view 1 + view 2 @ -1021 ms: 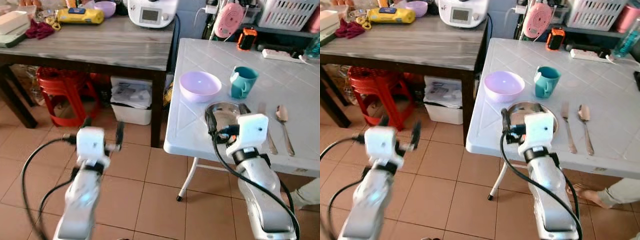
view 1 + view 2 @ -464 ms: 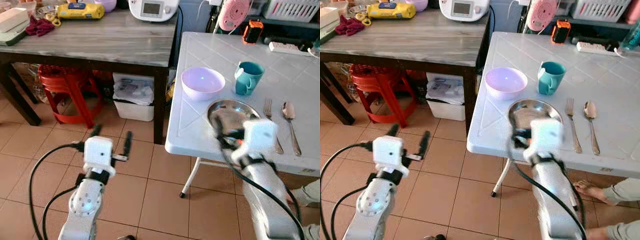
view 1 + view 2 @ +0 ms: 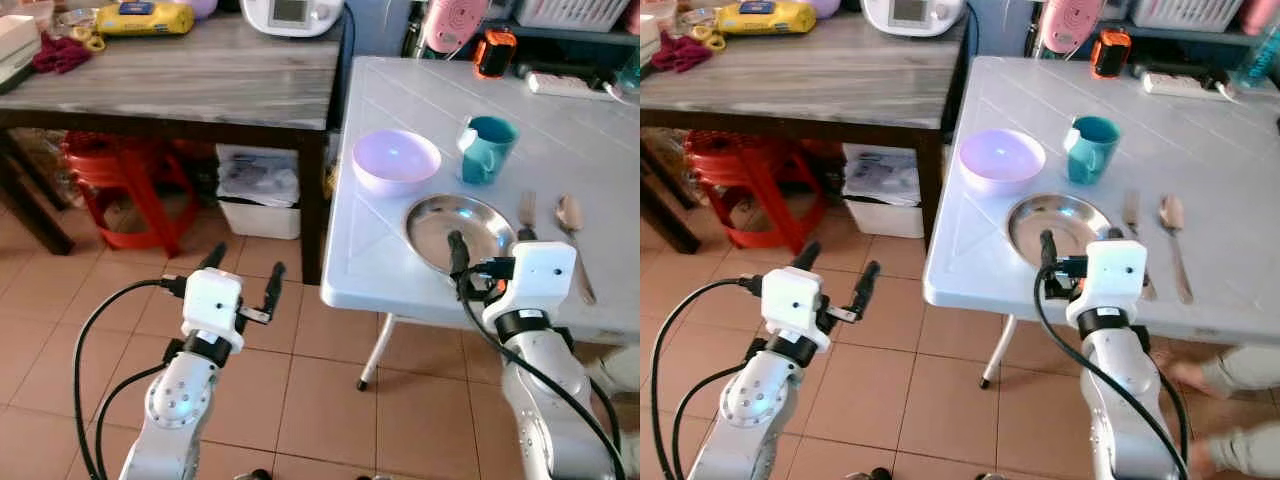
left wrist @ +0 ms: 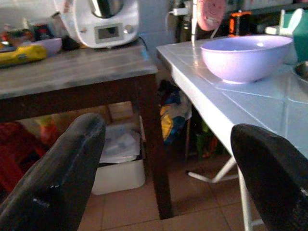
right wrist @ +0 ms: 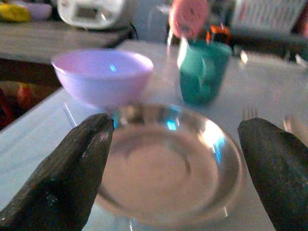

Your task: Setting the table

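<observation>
One plate (image 3: 462, 230), bowl (image 3: 396, 161), mug (image 3: 487, 150), fork (image 3: 526, 206), spoon (image 3: 570, 216); both pincers, left (image 3: 240, 280) and right (image 5: 173, 159), gape.

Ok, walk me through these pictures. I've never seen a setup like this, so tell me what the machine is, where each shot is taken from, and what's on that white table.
This is a walking humanoid robot with two silver arms, each ending in two black fingers. The two wide pictures come from cameras in its head, looking down. The other two come from cameras on its wrists, looking along the fingers.

On the white table sit a lilac bowl, a teal mug, a steel plate, a fork and a spoon.

The right gripper is at the table's near edge, its jaws open on either side of the plate, holding nothing. The left gripper hangs over the tiled floor, open and empty. Beside it stands a wooden table.
</observation>
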Motion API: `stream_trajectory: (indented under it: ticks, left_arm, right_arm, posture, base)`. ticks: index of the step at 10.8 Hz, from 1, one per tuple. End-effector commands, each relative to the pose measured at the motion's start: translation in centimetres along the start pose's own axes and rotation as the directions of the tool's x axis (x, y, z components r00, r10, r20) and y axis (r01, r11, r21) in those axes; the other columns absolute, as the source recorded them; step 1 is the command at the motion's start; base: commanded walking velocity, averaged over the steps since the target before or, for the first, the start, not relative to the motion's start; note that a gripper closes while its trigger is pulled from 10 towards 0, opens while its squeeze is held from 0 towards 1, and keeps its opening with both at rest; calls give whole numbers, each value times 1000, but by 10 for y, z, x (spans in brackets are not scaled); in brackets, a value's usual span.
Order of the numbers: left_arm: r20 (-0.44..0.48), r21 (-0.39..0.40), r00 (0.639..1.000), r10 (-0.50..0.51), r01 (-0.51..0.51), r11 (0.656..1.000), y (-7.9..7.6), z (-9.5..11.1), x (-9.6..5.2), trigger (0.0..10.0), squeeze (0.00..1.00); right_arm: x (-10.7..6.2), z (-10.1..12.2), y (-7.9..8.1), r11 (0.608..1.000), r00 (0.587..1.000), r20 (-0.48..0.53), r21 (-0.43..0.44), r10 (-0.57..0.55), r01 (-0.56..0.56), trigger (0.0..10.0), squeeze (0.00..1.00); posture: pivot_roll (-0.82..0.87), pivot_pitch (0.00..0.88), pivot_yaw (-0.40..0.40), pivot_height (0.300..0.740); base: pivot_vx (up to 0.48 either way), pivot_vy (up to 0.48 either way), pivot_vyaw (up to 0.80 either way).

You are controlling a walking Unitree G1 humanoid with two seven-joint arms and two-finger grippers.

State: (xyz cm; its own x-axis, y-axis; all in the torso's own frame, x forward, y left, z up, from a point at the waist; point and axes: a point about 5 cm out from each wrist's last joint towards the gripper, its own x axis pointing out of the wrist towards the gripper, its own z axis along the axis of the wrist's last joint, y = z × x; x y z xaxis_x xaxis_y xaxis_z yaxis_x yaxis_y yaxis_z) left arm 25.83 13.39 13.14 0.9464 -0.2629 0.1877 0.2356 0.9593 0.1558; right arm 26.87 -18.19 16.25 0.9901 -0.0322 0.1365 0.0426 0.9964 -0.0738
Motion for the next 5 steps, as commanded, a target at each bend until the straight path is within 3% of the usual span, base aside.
stream_trajectory:
  ticks: [1, 4, 5]
  left_arm:
    - [-16, -12, 1000, -5, 5, 1000, -2, -1, -1, 10000, 0]
    - [-12, -36, 1000, -3, 2, 999, -3, 1, 2, 10000, 0]
    - [-7, -40, 1000, -19, 19, 999, -5, 3, 2, 10000, 0]
  right_arm:
    - [-3, 4, -2, 1000, 1000, 6, -8, 0, 0, 10000, 0]
    - [-4, 7, 3, 999, 999, 8, -5, 37, -37, 10000, 0]
    - [-5, 8, 4, 999, 999, 14, -16, 52, -51, 10000, 0]
  posture:
    - [-113, 200, 7, 740]
    - [-112, 228, 7, 740]
    - [-115, 241, 5, 740]
  base:
    - [0, 0, -781]
    - [0, 0, -792]
    - [0, 0, 0]
